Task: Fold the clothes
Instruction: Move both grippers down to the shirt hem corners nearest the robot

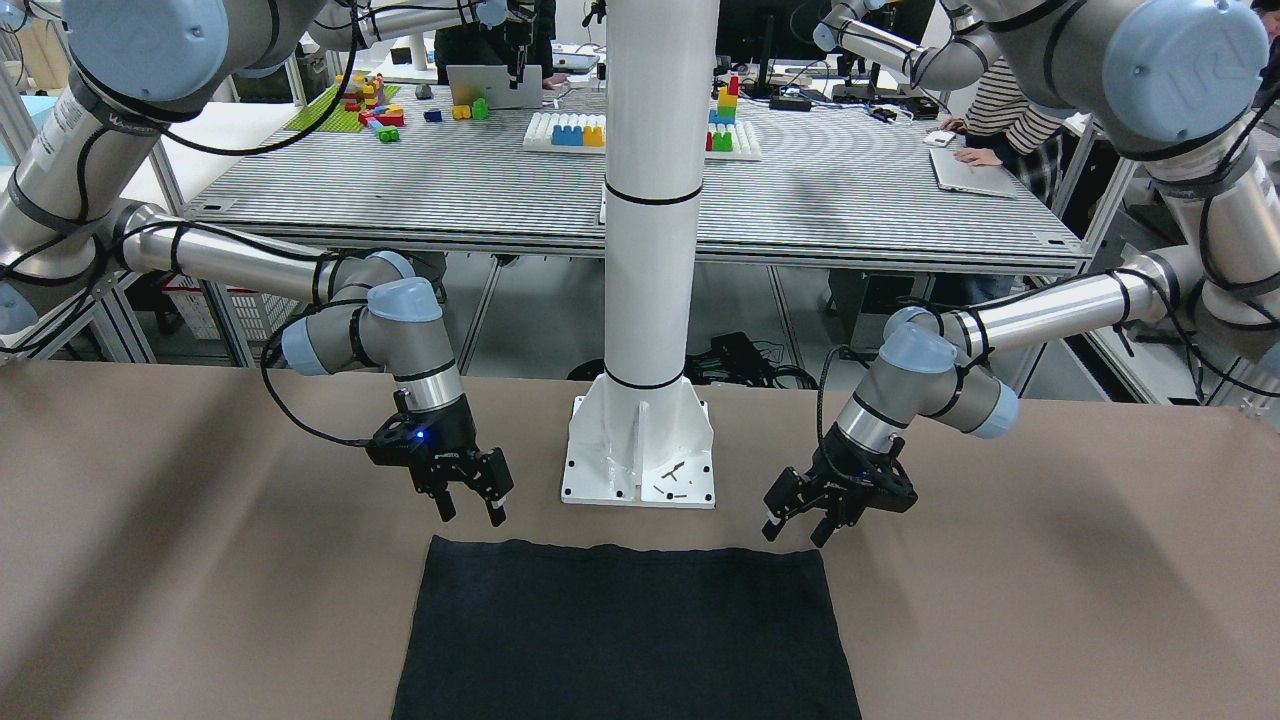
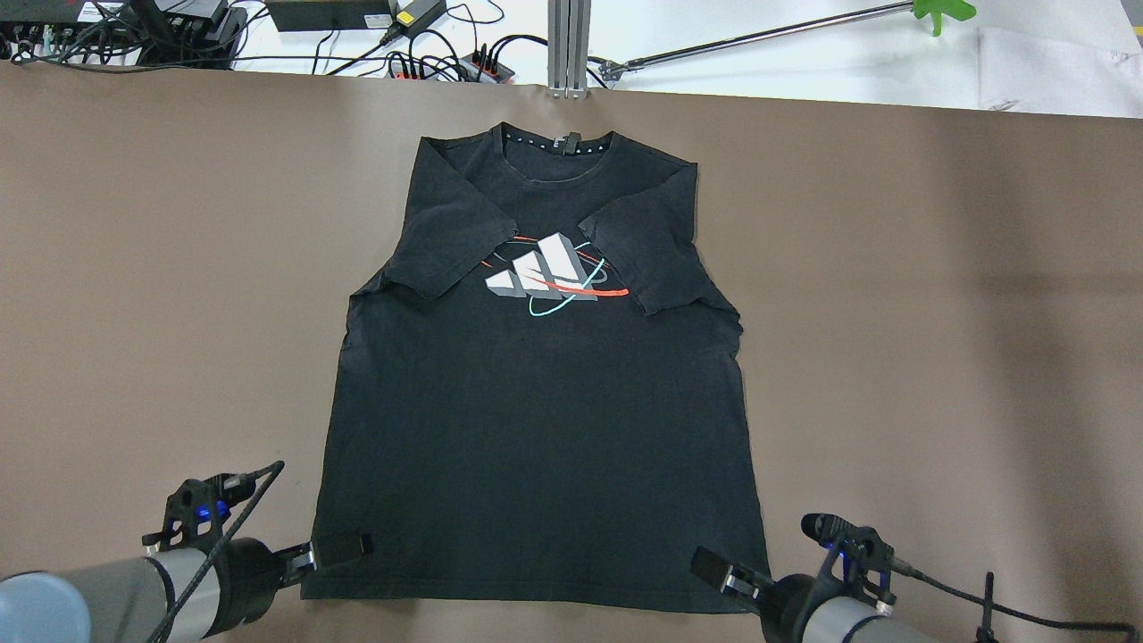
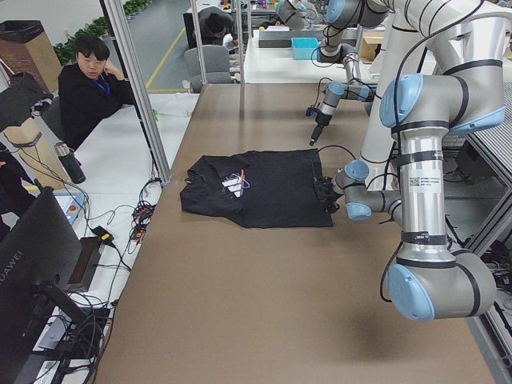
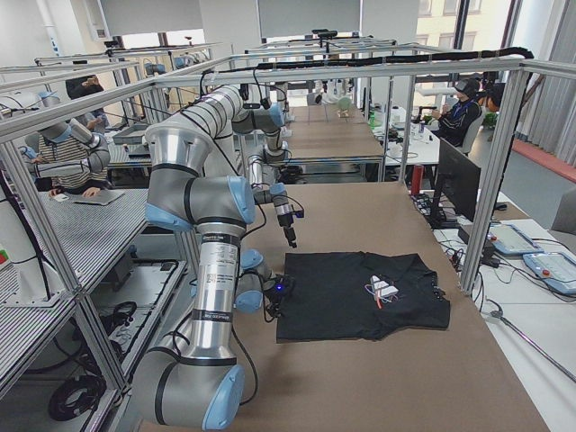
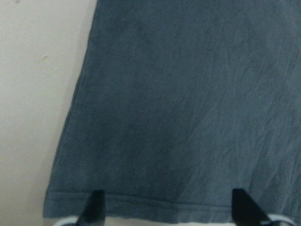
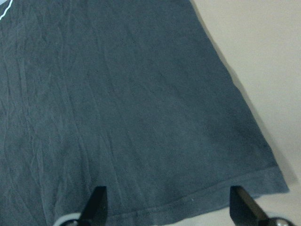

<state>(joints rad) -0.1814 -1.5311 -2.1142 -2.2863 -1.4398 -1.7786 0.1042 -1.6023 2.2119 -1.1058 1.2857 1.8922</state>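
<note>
Just out from the white pillar [image 1: 650, 200], the clothes [image 2: 536, 402] are lying flat on the table [image 2: 938, 357]. Both sleeves are sitting turned in over the chest, and the hem-up fold is looking undone. I'm holding my left gripper [image 1: 796, 532] and right gripper [image 1: 470, 515] spread open and empty, one hovering at each pillar-side hem corner.

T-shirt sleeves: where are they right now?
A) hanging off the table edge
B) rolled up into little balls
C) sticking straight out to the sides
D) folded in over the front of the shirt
D: the overhead view shows both sleeves lying flat and folded inward across the chest of the T-shirt, with their ends reaching the logo.
</note>
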